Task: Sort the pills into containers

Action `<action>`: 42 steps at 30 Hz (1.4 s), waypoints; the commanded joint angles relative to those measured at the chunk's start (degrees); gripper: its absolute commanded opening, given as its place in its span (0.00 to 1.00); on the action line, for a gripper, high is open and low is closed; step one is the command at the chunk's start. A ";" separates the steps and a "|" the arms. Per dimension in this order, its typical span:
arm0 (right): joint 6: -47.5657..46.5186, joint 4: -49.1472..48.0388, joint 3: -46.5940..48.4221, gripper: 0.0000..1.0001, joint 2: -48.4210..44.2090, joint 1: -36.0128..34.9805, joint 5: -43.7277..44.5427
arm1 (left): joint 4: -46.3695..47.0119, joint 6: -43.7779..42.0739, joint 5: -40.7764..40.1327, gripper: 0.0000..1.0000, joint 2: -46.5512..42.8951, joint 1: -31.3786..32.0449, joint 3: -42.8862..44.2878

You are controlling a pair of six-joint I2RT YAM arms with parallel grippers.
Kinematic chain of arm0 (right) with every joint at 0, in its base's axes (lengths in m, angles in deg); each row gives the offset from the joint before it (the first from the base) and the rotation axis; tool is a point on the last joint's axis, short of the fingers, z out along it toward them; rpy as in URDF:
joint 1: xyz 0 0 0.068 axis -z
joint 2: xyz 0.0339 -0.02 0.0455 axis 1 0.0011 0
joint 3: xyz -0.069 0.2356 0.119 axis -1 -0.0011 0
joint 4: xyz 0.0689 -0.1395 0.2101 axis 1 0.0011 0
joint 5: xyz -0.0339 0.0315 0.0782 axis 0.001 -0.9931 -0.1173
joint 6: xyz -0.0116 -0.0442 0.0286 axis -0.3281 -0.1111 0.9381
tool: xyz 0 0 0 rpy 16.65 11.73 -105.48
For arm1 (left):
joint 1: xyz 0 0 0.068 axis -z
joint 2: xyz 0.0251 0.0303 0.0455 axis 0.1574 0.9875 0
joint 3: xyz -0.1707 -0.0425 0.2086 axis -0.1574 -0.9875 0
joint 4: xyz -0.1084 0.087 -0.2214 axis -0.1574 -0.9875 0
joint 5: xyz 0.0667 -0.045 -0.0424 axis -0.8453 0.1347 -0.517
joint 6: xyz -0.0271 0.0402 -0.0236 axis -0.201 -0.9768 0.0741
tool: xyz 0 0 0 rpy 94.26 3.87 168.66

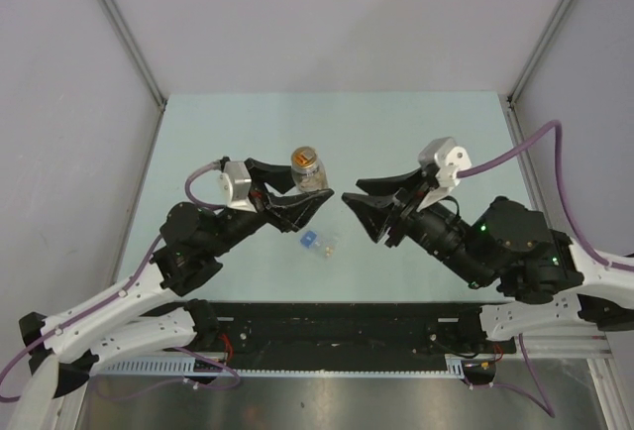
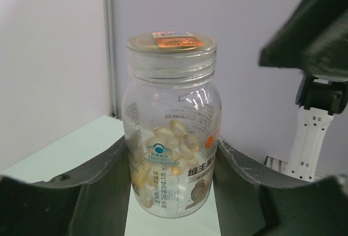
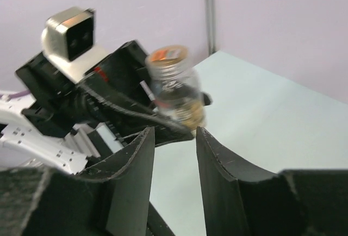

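Left hand (image 1: 300, 198) grasps the clear round jar (image 2: 171, 127) of tan pills (image 2: 175, 138) upright at mid-desk, presenting it; right hand (image 3: 175, 154), apparently empty with jaws parted, must next align on its orange-sealed mouth.

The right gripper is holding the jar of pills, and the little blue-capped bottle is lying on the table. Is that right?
Not quite. The left gripper is holding the jar of pills, as the left wrist view shows; the right gripper holds nothing. The little blue-capped bottle does lie on the table.
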 commanded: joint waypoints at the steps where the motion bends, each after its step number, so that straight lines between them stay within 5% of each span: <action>1: -1.45 -0.90 0.22 0.41 -2.40 3.63 -1.46 | 2.28 2.99 7.99 0.00 -0.83 -0.11 -0.07; 4: -0.75 0.15 0.22 0.44 -3.63 7.58 -6.70 | 2.02 4.75 13.44 0.00 -0.21 -0.11 0.10; 8: -1.01 2.87 0.31 0.73 -5.39 14.26 -24.62 | 1.93 6.16 17.76 0.01 0.05 -0.03 0.02; 11: -2.84 4.46 0.39 0.85 -6.10 17.61 -38.61 | 1.84 6.25 18.82 0.00 -0.12 0.33 -0.25; 15: -5.40 6.39 0.57 0.90 -5.66 18.49 -48.20 | 1.76 6.34 21.02 0.01 0.23 0.42 0.01; 24: -8.48 7.10 0.75 0.90 -3.37 18.75 -53.84 | 1.40 6.34 24.62 0.00 1.28 0.85 0.89; 42: -10.15 7.63 0.57 0.90 -2.23 19.37 -51.83 | 1.23 5.63 26.38 0.00 1.20 2.26 1.33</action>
